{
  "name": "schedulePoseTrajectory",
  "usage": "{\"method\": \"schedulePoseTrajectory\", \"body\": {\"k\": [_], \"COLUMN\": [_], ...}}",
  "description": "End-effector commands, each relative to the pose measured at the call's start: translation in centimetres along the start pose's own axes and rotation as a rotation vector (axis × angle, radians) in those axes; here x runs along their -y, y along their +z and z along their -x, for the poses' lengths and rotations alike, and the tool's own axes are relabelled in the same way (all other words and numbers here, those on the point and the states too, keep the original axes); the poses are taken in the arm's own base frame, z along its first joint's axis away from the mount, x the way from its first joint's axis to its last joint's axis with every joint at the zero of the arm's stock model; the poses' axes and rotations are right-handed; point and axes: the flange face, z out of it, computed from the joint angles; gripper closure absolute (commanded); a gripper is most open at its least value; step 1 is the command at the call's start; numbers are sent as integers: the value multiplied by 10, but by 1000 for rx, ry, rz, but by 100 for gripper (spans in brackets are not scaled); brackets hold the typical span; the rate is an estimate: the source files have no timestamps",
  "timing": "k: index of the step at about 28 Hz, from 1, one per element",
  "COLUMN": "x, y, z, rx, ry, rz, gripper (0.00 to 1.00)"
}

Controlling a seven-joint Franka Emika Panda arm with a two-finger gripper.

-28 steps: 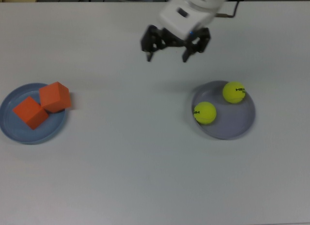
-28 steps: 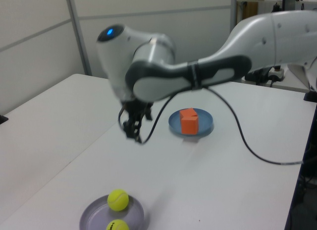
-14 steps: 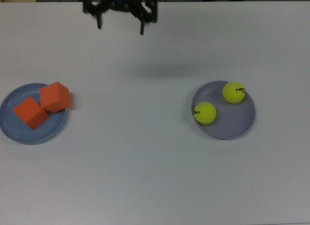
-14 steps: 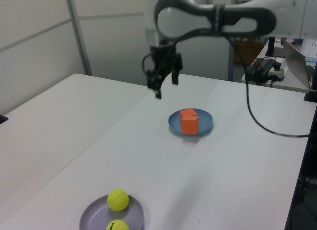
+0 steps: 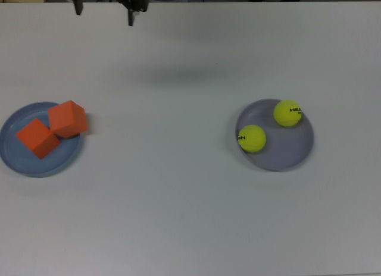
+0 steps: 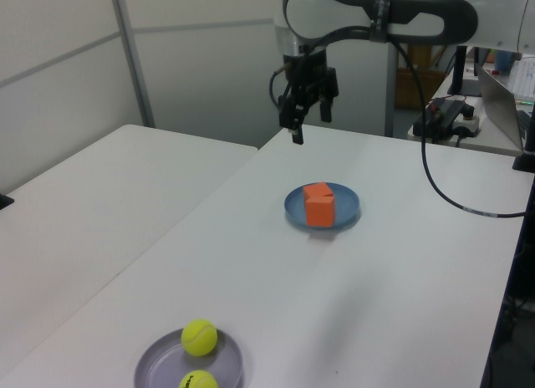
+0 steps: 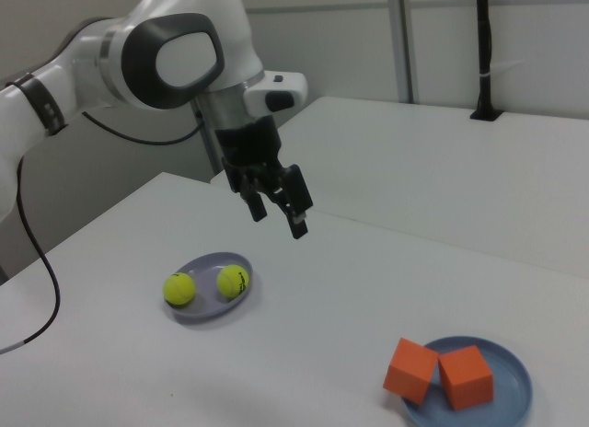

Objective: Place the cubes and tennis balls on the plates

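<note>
cubes: two matte orange cubes [image 5: 52, 129], touching, both on the light blue plate [image 5: 24, 160] at the top view's left | balls: two fuzzy yellow-green tennis balls [image 5: 269, 126] with black lettering, apart, on the lavender plate [image 5: 292, 154] | gripper [image 7: 278, 214]: fingers spread, empty, raised above the table [image 5: 178, 204]

I see two matte orange cubes [image 5: 52, 129] on a light blue plate [image 5: 18, 157], and two yellow-green balls [image 5: 269, 126] with small black lettering on a lavender-grey plate [image 5: 292, 151]. The counter [image 5: 178, 187] is plain white. My arm [image 7: 138, 59] is white with dark grey joints; its pincer [image 7: 276, 211] is black.
</note>
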Motion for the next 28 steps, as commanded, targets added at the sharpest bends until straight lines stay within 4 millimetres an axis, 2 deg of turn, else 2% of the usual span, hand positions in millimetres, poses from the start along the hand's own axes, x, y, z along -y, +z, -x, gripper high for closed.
{"method": "schedulePoseTrajectory", "body": {"k": [1, 11, 23, 28], "x": [-19, -33, -32, -32], "y": [-4, -3, -7, -19], "z": [7, 8, 15, 22], "rx": [12, 20, 48, 33], "ry": [17, 44, 75, 82], "rz": [-25, -44, -113, -113], "gripper": [0, 0, 0, 0]}}
